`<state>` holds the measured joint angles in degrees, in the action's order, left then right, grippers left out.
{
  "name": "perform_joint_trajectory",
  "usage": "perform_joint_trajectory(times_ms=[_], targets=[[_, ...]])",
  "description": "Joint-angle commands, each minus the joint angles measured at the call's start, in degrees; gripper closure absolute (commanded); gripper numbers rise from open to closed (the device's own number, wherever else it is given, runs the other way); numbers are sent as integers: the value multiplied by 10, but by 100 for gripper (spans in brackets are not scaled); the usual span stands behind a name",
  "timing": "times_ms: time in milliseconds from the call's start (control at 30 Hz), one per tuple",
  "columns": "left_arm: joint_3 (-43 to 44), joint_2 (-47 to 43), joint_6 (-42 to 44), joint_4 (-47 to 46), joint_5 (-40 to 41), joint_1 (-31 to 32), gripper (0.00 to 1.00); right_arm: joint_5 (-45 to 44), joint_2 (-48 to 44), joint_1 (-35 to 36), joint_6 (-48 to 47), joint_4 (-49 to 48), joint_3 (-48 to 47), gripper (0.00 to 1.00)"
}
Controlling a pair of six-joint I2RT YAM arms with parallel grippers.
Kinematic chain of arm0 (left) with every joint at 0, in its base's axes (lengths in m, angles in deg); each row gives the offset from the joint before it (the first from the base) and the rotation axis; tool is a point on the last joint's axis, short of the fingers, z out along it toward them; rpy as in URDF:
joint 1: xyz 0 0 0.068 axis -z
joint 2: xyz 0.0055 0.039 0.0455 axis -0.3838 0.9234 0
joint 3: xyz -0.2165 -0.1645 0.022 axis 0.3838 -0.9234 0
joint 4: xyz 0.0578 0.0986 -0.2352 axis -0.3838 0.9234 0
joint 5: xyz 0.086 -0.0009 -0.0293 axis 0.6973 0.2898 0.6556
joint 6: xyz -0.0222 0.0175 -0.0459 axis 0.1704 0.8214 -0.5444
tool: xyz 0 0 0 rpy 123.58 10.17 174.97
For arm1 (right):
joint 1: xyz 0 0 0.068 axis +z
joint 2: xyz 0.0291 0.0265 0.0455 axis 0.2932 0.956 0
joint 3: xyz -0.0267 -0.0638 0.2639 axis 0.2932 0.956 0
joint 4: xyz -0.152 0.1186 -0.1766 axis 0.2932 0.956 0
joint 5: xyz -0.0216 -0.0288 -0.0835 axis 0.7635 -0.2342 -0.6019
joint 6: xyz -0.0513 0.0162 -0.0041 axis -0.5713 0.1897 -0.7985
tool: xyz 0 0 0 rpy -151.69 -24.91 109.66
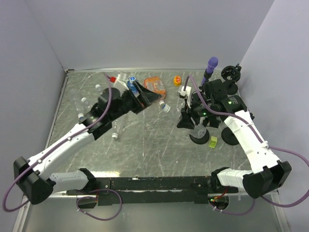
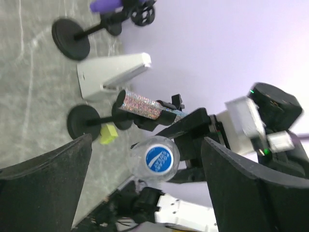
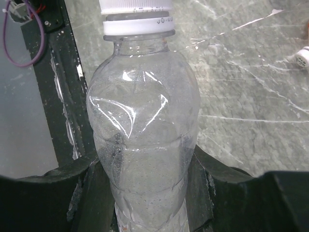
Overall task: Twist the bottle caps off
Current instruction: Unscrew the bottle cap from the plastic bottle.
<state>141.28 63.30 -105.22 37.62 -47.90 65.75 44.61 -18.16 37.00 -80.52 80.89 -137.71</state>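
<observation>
My right gripper (image 3: 149, 188) is shut on the body of a clear plastic bottle (image 3: 145, 121), well above the table, right of its middle. Its cap (image 3: 136, 7) has white sides and sits on the neck above a white ring. In the left wrist view the same cap (image 2: 161, 159) faces the camera, its top printed blue. My left gripper (image 2: 147, 145) stands wide open in line with that cap, short of it and touching nothing. From above, the left gripper (image 1: 153, 99) hangs over the table's middle back.
Capped bottles (image 1: 165, 107) (image 1: 115, 136) lie on the table. Clear bottles (image 1: 77, 104) lie at the back left, one red-capped (image 1: 112, 79). An orange packet (image 1: 155, 84), a purple-topped black stand (image 1: 211, 65) and a yellow-green block (image 1: 213, 141) are also there.
</observation>
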Motion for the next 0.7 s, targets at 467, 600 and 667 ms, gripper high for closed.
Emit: perform_joint_trajectory(times_ms=[467, 600, 667], targets=[[-65, -81, 407, -219, -444, -56, 3, 195, -1, -13, -159, 116, -35, 92], [-79, -65, 422, -278, -473, -36, 1, 209, -1, -6, -208, 146, -34, 92], [-79, -57, 430, -294, -495, -28, 3, 209, 1, -2, -221, 153, -34, 92]])
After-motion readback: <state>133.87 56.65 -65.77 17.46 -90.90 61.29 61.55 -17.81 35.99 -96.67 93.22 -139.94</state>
